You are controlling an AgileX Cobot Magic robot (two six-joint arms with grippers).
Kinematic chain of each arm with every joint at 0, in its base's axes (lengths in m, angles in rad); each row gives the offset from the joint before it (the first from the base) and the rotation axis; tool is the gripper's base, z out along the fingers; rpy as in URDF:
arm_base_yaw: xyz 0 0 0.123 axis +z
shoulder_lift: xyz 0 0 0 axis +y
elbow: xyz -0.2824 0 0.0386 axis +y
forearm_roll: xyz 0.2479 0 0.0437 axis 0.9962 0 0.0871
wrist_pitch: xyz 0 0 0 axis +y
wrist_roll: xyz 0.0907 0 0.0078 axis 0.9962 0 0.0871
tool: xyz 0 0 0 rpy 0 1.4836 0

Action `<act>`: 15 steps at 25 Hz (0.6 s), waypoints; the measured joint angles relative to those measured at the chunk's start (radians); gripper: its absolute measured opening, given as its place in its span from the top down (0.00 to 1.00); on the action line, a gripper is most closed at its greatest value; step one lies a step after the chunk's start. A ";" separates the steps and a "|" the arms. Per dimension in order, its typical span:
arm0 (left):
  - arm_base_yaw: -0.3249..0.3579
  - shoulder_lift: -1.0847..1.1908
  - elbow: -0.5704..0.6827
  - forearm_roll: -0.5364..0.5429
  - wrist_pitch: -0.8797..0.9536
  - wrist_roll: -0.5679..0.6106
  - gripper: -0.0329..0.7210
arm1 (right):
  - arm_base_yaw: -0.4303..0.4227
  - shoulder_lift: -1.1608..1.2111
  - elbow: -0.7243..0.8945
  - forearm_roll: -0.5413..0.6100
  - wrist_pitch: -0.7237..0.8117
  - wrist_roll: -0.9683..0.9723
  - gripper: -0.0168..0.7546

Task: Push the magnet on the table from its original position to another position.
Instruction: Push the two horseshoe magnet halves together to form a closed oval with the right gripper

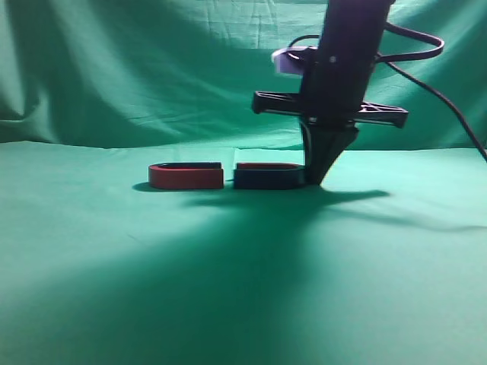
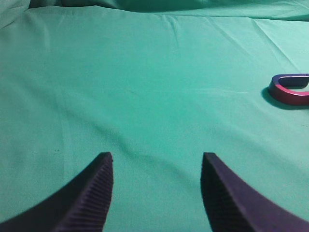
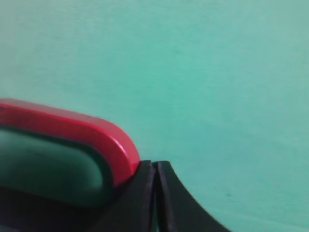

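Observation:
The magnet (image 1: 268, 176), with a dark navy side and a thin red upper rim, lies flat on the green cloth table (image 1: 228, 266) near the middle. My right gripper (image 1: 318, 181) points straight down, shut and empty, with its tips on the cloth touching the magnet's right curved end. In the right wrist view the shut tips (image 3: 155, 164) press against the magnet's red rim (image 3: 87, 130). My left gripper (image 2: 157, 157) is open and empty over bare cloth and does not show in the exterior view.
A same-sized U-shaped magnet with a red side face (image 1: 186, 176) lies just left of the magnet, with a narrow gap between them. It also shows at the right edge of the left wrist view (image 2: 289, 89). A draped green backdrop (image 1: 152, 68) hangs behind.

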 joint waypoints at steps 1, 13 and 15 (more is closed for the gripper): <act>0.000 0.000 0.000 0.000 0.000 0.000 0.46 | 0.009 0.000 0.000 0.002 -0.009 0.000 0.98; 0.000 0.000 0.000 0.000 0.000 0.000 0.46 | 0.038 0.011 -0.114 -0.034 0.109 0.026 0.98; 0.000 0.000 0.000 0.000 0.000 0.000 0.46 | 0.039 0.006 -0.179 -0.049 0.189 0.026 0.98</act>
